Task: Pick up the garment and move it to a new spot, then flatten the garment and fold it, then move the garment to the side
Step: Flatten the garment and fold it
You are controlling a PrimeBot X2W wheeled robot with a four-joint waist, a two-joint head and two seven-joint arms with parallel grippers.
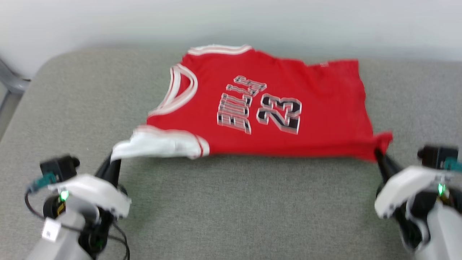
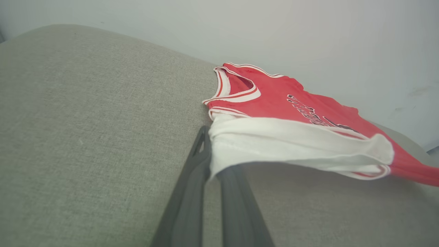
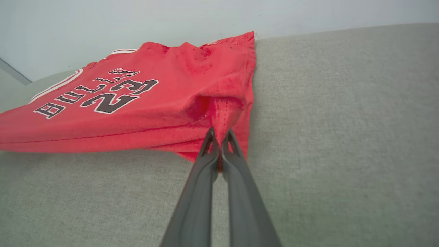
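At left, the robot's left gripper (image 1: 114, 161) has its dark fingers (image 2: 192, 178) pressed together on the white sleeve (image 1: 158, 144) of the garment (image 1: 260, 108), a red jersey lettered "BULLS 23". The garment lies face up across the far half of a grey cloth-covered surface (image 1: 234, 202). Its collar points to the left and its far edge sits close to the pale wall (image 1: 231, 18). The near edge runs in a nearly straight line, lifted a little off the surface, to the red hem corner (image 1: 383, 141) at right. There the right gripper (image 1: 379, 156) has its fingers (image 3: 236, 178) closed tight, pinching a bunched fold of cloth. The two grips stand well apart at opposite ends of the near side, apparently so the fabric is drawn taut between them. That would suit either dragging the garment to a new spot or spreading it flat for folding. No fold has yet been made.
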